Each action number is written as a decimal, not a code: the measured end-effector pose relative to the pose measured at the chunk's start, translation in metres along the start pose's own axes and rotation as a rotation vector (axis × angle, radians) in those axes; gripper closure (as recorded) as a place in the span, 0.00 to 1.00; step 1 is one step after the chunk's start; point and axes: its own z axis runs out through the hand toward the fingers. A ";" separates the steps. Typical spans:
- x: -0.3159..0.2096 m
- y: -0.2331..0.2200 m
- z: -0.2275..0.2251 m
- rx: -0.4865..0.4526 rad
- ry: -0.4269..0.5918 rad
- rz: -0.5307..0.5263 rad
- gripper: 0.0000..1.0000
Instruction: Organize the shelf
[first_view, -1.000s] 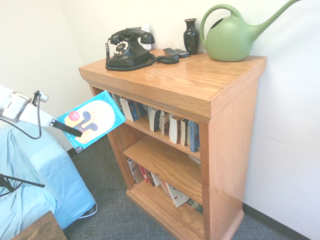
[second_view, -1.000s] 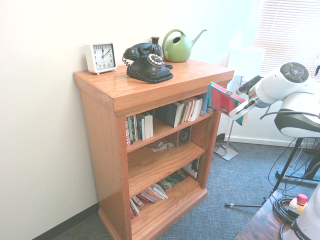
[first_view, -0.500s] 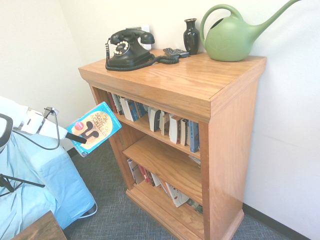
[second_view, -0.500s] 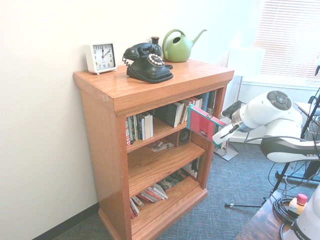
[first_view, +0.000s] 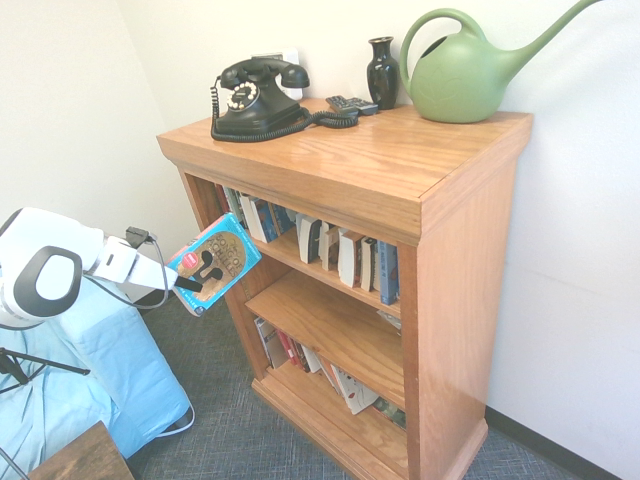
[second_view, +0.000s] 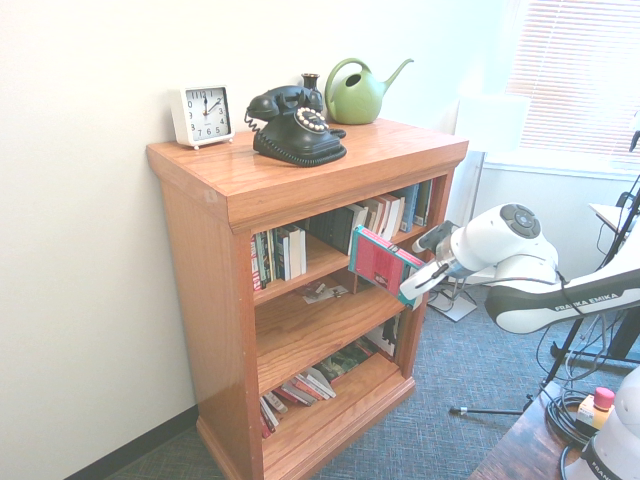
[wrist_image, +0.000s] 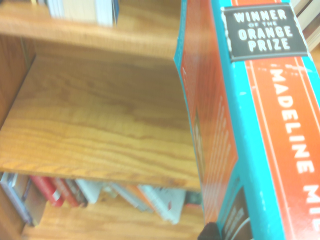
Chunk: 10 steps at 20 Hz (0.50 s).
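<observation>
Gripper (first_view: 193, 284) is clamping a book (first_view: 216, 263) w/ its fingers closed on the lower edge, holding it tilted in the air just in front of the shelf (first_view: 372, 190), level w/ the middle tier's opening near the front corner post; in the second ext. view the book's red back is facing out. Wrist view is showing the book's teal-and-orange spine w/ "Winner of the Orange Prize" and "Madeline", plus the middle board lying bare below it. The shelf is standing against the wall. Top tier is carrying a row of paperbacks (first_view: 340, 255), bottom tier is carrying more, leaning and partly flat. On top, toward the back edge: a black phone (first_view: 255, 98), a dark vase (first_view: 382, 72), a green watering can (first_view: 465, 75) at the back corner, and a white clock (second_view: 201, 115) at the other back corner.
</observation>
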 end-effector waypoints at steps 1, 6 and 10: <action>0.001 -0.001 0.006 0.003 -0.012 0.004 1.00; 0.011 -0.010 0.019 0.016 -0.034 0.016 1.00; 0.023 -0.026 0.029 0.029 -0.052 0.012 1.00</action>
